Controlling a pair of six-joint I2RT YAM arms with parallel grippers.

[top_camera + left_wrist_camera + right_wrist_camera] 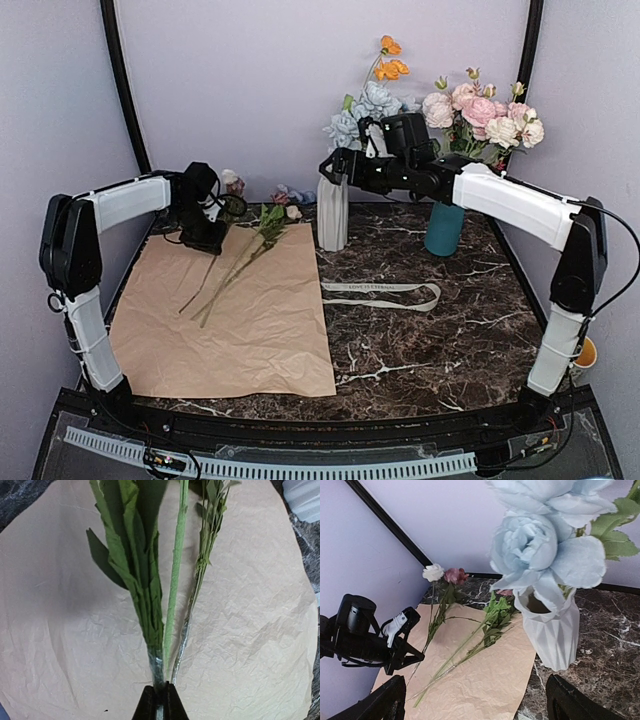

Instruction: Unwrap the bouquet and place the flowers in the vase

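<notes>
The unwrapped kraft paper (240,330) lies flat on the left of the table, with loose green-stemmed flowers (250,250) on it. My left gripper (208,240) sits at the paper's far edge. In the left wrist view this gripper (160,702) is shut on the taped part of a leafy stem (145,605); two other stems lie beside it. The white ribbed vase (333,212) holds orange (390,62) and pale blue blooms (365,112). My right gripper (330,168) hangs open in front of the vase (552,635), nothing between its fingers (385,702).
A teal vase (444,228) of pink roses (485,115) stands right of the white vase. The cream ribbon (385,293) lies loose on the marble in the middle. Cream and dusty pink blossoms (442,574) rest at the table's back edge.
</notes>
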